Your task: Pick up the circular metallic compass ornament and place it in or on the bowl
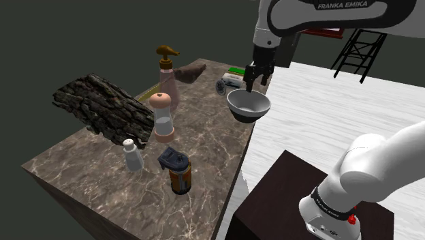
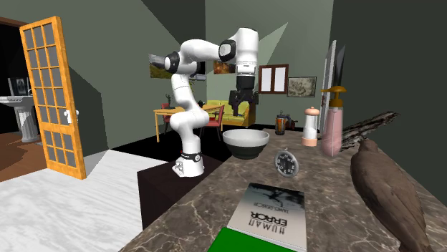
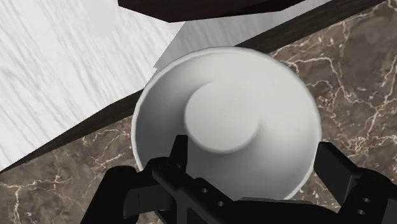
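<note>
Shoulder view: the all-black two-finger gripper [image 1: 250,84] hangs right over the round grey bowl [image 1: 248,106]. The round metallic compass ornament [image 1: 225,86] is just left of the bowl's rim.
Second exterior view: here the compass ornament shows in full. It stands upright on the brown marble table top [image 2: 337,179], just beside the bowl and apart from it, with a grey book [image 2: 276,211] lying nearer the camera.
Wrist view: it looks straight down into the bowl, and nothing lies inside.
Edges: the bowl sits hard on the table's edge facing the dark box stand [image 1: 286,198]. In the wrist view its rim reaches past that edge, over the white floor [image 3: 57,70].
Open room: bare marble lies between the bowl and the pink pump bottle [image 1: 167,78]. The brown bird figure [image 2: 387,193] keeps to the far side of the compass ornament.
Pincer: the fingers stand wide apart, clasping nothing and touching nothing, poised above the bowl.
</note>
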Robot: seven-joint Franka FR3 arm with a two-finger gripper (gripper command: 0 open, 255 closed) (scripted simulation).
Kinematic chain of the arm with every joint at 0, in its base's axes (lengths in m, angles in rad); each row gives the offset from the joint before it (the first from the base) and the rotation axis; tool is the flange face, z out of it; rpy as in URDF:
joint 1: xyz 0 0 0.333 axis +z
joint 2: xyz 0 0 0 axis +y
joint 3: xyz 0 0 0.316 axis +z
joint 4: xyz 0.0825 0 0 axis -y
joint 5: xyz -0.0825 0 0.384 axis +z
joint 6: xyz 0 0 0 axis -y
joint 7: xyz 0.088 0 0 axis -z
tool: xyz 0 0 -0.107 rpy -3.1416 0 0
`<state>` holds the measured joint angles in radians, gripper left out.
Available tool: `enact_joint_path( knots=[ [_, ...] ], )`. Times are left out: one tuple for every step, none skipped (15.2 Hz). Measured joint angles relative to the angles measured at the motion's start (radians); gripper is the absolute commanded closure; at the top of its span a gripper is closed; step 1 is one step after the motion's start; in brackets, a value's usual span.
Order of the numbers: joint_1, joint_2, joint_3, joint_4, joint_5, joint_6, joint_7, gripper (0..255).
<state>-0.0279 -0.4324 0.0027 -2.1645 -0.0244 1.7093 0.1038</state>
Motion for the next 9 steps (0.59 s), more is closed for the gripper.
enact_joint_path(
  knots=[
    [-0.004,0.034,-0.006,0.025,-0.002,0.009,-0.005,0],
    [-0.008,0.074,-0.011,0.050,-0.003,0.024,-0.009,0],
    [-0.012,0.109,-0.018,0.076,-0.004,0.034,-0.014,0],
    [-0.014,0.148,-0.021,0.109,-0.004,0.041,-0.016,0],
    [-0.016,0.183,-0.024,0.140,-0.003,0.046,-0.017,0],
    [-0.019,0.230,-0.029,0.175,-0.003,0.059,-0.021,0],
    [-0.024,0.270,-0.035,0.203,-0.002,0.071,-0.027,0],
    [-0.026,0.309,-0.038,0.241,0.000,0.072,-0.028,0],
    [-0.028,0.338,-0.041,0.261,0.001,0.081,-0.029,0]
  ],
)
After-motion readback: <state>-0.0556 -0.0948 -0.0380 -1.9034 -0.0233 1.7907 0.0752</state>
